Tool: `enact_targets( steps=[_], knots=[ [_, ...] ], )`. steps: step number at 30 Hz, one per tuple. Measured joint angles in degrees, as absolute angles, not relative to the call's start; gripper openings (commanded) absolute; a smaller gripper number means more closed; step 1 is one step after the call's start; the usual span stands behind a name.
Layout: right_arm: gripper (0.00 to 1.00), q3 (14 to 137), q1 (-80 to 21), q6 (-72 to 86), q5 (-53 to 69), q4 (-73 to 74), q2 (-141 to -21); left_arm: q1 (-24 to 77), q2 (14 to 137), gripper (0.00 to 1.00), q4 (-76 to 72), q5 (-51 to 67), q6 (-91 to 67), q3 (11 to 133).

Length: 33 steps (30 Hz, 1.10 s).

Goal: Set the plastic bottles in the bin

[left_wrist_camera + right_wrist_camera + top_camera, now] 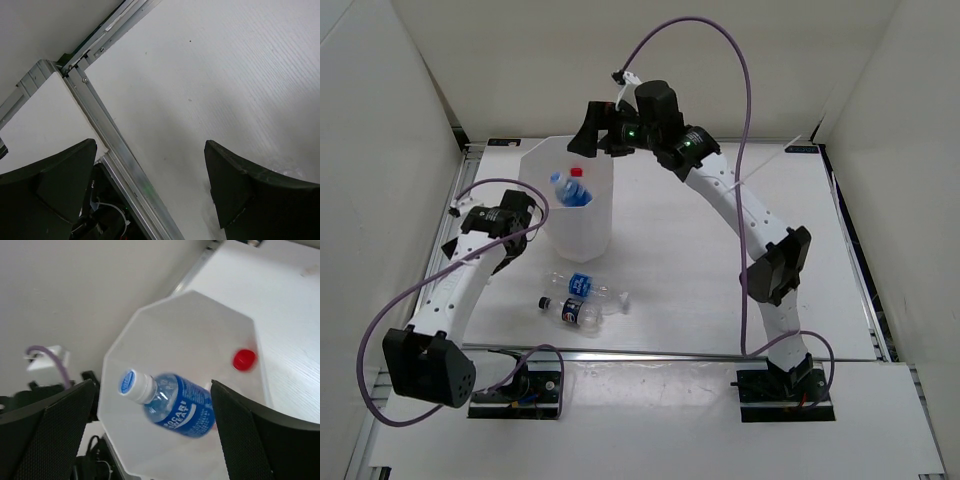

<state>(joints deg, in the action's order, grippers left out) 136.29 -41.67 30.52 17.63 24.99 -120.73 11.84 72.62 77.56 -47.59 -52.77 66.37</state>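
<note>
Black right claw [585, 140] hangs open above the bin [580, 235].

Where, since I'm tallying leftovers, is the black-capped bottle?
In the top view, the black-capped bottle lies on the table left of centre, just near-side of a blue-labelled bottle, outside the bin.

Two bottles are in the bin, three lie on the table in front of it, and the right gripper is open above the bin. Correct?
No: only two lie on the table, a blue-labelled bottle and the black-capped bottle, per the top external view. The red-capped bottle and another blue one are in the bin, the right gripper open above it.
</note>
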Motion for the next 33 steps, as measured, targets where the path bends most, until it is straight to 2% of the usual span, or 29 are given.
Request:
enact_targets(
  steps=[8, 15, 19, 33],
  knots=[
    [1.00, 127.2, -41.6, 27.9, 3.6, 30.3, -109.3, 11.9, 66.4, 1.00, 77.9, -45.5, -52.9, 67.7],
    [1.00, 116.7, -40.5, 28.1, -1.8, 30.8, -92.7, 10.3, 54.7, 1.00, 71.3, -24.4, -50.0, 66.4],
    [1.00, 113.3, -39.9, 28.5, -2.1, 32.0, -89.1, 9.6, 44.6, 1.00, 65.6, -13.7, -51.5, 58.9],
    [1.00, 108.7, -38.4, 26.7, 0.5, 40.6, -87.7, 9.5, 34.6, 1.00, 49.0, 7.4, -68.8, 24.4]
  ],
)
